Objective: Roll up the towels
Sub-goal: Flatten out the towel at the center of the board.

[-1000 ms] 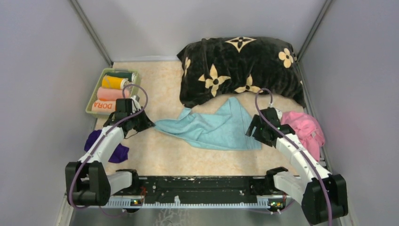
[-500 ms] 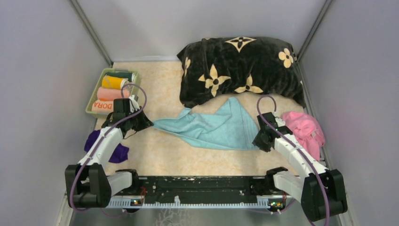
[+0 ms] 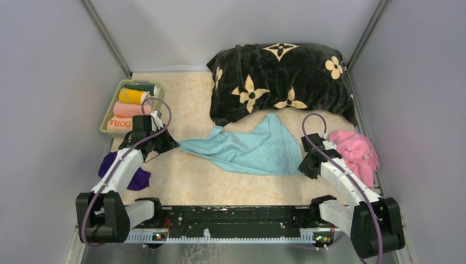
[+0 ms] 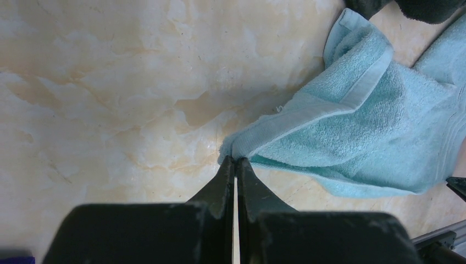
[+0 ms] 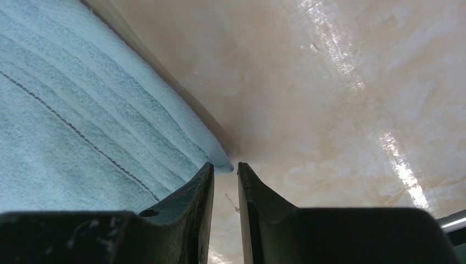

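Observation:
A light blue towel (image 3: 247, 151) lies spread on the marble-patterned table below the cushion. My left gripper (image 3: 175, 144) is shut on its left corner, and the left wrist view shows the fingertips (image 4: 235, 159) pinching the hem of the towel (image 4: 357, 126). My right gripper (image 3: 304, 166) is at the towel's near right corner. Its jaws (image 5: 225, 166) stand narrowly apart, with the towel (image 5: 82, 110) corner tip poking in at the fingertips and bare table showing through the gap. A pink towel (image 3: 357, 151) lies crumpled at the right. A dark purple towel (image 3: 140, 179) lies under my left arm.
A green basket (image 3: 104, 127) at the back left holds rolled towels: yellow (image 3: 132, 96), peach (image 3: 129, 109) and orange with "DORA" (image 3: 121, 123). A big black cushion with beige flowers (image 3: 280, 77) fills the back right. Grey walls close in both sides.
My right gripper has slid right and nearer, to the blue towel's near right corner, and its jaws have narrowed a lot. The left gripper keeps its hold and has barely moved.

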Tool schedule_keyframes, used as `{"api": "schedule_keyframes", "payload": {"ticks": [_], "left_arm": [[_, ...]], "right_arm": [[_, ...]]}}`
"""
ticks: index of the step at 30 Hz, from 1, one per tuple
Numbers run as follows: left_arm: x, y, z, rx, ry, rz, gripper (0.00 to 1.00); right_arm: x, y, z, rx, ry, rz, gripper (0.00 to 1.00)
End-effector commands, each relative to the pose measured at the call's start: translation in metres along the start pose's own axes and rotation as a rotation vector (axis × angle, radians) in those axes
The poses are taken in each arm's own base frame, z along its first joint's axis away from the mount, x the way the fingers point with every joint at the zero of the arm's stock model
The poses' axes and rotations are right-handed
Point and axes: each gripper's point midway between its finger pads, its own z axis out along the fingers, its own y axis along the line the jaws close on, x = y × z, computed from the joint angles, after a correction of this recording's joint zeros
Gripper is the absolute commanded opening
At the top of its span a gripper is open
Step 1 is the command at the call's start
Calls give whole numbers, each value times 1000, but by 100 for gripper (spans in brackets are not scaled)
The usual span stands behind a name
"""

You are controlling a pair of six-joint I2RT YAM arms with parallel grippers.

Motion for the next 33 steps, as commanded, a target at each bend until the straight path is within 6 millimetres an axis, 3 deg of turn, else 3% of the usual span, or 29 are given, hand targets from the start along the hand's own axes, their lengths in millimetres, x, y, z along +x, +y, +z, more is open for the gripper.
{"api": "schedule_keyframes", "payload": {"ticks": [1, 4, 12, 16, 19, 23, 26, 33], "left_arm": [[-12, -4, -6, 16, -42, 30, 0], [-12, -4, -6, 17, -40, 30, 0], [-12, -6, -6, 29, -39, 34, 0], [-12, -9, -7, 46, -41, 38, 0], [-15, -16, -9, 78, -45, 45, 1], [-29, -23, -14, 95, -93, 53, 1], [-57, -37, -27, 114, -156, 66, 0], [-172, -83, -84, 153, -407, 90, 0]], "right_arm": [[-7, 0, 7, 10, -26, 17, 26], [-7, 1, 7, 2, -31, 19, 30], [-5, 8, 11, -33, -14, -11, 28], [0, 14, 10, -86, -6, -2, 14], [-13, 21, 0, -115, -49, -2, 2], [-61, 34, -32, -130, -196, -36, 0], [-109, 45, -69, -144, -342, -70, 0], [-217, 55, -166, -184, -657, -34, 0]]}}
